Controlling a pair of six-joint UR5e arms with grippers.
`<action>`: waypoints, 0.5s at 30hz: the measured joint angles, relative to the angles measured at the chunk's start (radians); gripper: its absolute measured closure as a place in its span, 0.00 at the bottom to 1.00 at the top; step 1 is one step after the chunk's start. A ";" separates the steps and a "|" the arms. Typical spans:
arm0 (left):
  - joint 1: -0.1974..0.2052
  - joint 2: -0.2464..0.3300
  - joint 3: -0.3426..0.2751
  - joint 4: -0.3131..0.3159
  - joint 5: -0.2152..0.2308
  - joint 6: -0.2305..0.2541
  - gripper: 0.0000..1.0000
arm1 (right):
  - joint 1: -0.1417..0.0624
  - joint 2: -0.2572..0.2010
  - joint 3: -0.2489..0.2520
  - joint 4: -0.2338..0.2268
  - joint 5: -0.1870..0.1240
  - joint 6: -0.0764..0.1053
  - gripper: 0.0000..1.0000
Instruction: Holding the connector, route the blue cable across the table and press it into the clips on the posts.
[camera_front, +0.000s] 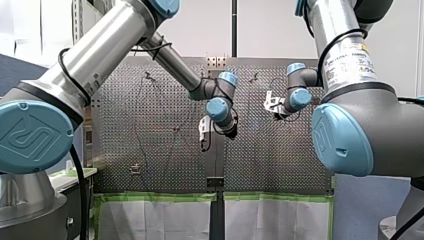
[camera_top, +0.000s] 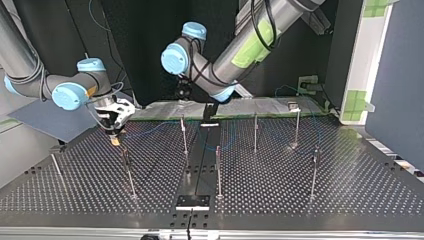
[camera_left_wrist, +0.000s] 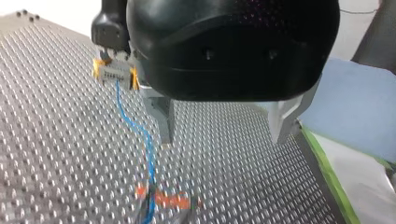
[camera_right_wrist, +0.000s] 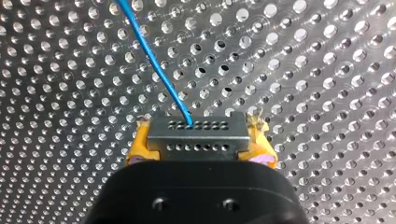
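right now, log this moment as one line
right gripper shut on connector | blue cable runs from connector down to table | left gripper open, empty

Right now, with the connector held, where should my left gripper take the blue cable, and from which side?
Probably the bare run of the blue cable just behind the connector, taken from above with the open left gripper across it: there it hangs down toward the table.
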 joint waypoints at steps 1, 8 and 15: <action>-0.007 0.000 0.000 0.007 -0.002 -0.006 0.00 | 0.000 0.000 0.000 0.000 0.000 0.000 1.00; -0.069 0.000 0.000 0.072 -0.015 -0.035 0.00 | -0.001 0.000 0.000 0.000 0.000 0.000 1.00; -0.086 -0.012 0.015 0.132 -0.064 -0.053 0.00 | -0.002 0.000 0.000 0.000 -0.001 0.001 1.00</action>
